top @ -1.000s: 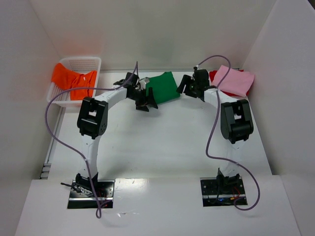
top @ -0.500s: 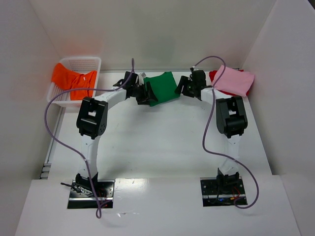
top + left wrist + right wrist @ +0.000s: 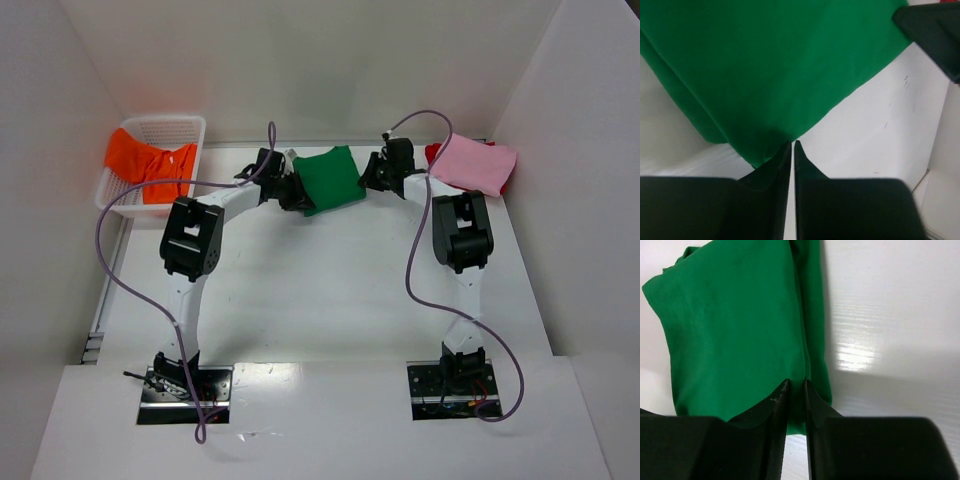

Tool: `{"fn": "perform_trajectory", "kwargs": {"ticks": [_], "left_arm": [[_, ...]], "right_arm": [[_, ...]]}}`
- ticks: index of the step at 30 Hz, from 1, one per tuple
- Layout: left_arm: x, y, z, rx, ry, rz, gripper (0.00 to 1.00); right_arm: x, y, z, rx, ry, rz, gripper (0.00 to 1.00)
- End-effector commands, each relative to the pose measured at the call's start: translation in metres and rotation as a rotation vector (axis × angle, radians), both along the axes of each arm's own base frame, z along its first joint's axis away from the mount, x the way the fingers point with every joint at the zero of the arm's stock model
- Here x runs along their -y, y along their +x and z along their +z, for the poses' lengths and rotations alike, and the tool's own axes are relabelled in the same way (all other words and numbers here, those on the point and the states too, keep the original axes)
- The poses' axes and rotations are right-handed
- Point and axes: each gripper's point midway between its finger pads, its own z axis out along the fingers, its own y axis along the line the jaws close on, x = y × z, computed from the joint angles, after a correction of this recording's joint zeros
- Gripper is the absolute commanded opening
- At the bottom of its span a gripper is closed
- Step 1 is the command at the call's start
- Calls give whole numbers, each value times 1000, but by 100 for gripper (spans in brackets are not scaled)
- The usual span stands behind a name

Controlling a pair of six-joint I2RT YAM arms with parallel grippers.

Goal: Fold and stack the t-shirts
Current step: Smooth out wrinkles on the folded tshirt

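green shirt lies flat, folded near-square with no clear long axis, turned slightly askew, while left gripper and right gripper pinch its opposite edges.

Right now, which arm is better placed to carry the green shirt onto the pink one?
Right, probably: right gripper pinches the green shirt nearest the pink shirt; left gripper grips its far edge.

A folded t-shirt lies at the far middle of the table, the left gripper at its left edge, the right gripper at its right. Far left, a basket holds another t-shirt (draped over its rim); far right, two stacked t-shirts
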Motion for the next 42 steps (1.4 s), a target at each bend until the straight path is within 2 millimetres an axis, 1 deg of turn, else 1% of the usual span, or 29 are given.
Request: {"fn": "perform_trajectory", "kwargs": {"ticks": [1,2,4,5,7,8,9,10,11,13,16,17,19,20,22,23,24,26,27,28,29,31,32,35,36,37,38,40,42], "left_arm": [[2,2,-12,-10,9,7,7],[1,1,-14,-16,16,8,4],[-4,1,-10,-6,29,14,1],[-10,3,-10,-3,38,26,0],[-15,1,-8,-13,32,27,2],[-18,1,-8,-13,31,29,7],[-18,-3,-9,-18,29,17,13],[-17,-6,-11,-28,24,10,22],[-16,-7,-10,-30,17,3,31],[-14,-7,-8,-22,2,-9,45],[-13,-4,-6,-8,-2,-9,54],[-13,-4,-6,-8,-2,-9,56],[-12,-3,-9,-4,-5,-11,56],[-11,-2,-7,4,-15,-13,57],[-9,3,-7,11,-22,-8,57],[-8,6,-7,16,-27,-8,57],[-6,7,-6,14,-36,-9,57],[0,6,-10,9,-35,-20,57],[1,6,-9,12,-35,-22,56],[5,6,-7,17,-38,-28,56],[5,6,-7,12,-41,-23,56],[11,5,-10,7,-48,-25,54],[11,4,-11,5,-46,-24,54],[8,4,-16,-5,-38,-5,47],[8,4,-17,-5,-39,-4,42],[8,4,-17,-5,-42,2,36],[7,5,-14,4,-38,9,25],[5,6,-16,-1,-25,21,12],[4,5,-13,-2,-19,26,1]], "right_arm": [[4,17,19,56,-4,-21,18],[4,17,19,53,-6,-23,15],[14,19,16,46,-20,-51,11],[16,19,15,42,-26,-59,11],[23,21,15,41,-27,-71,10],[25,21,15,41,-27,-74,10],[29,22,15,41,-27,-80,10],[29,22,15,41,-27,-80,12],[28,22,15,41,-25,-78,15],[25,20,16,38,-12,-65,22],[23,19,16,32,-2,-61,34],[23,16,16,25,-1,-59,37],[22,13,13,15,3,-50,42],[21,11,15,15,9,-43,45],[20,7,16,11,15,-37,45],[20,4,13,-1,18,-40,45],[20,2,13,-4,20,-38,45],[18,-5,10,-18,30,-25,43],[17,-7,9,-21,37,-26,40],[17,-10,9,-26,40,-21,40],[17,-14,3,-41,41,-21,38],[15,-16,1,-48,51,-19,35],[15,-19,-3,-57,53,-18,33],[14,-21,-4,-63,64,-13,29],[12,-21,-4,-64,69,-8,29],[12,-21,-4,-62,69,-7,27],[12,-20,-2,-55,71,-5,25],[11,-20,-2,-56,75,0,24],[9,-21,-2,-57,81,8,21]]}}
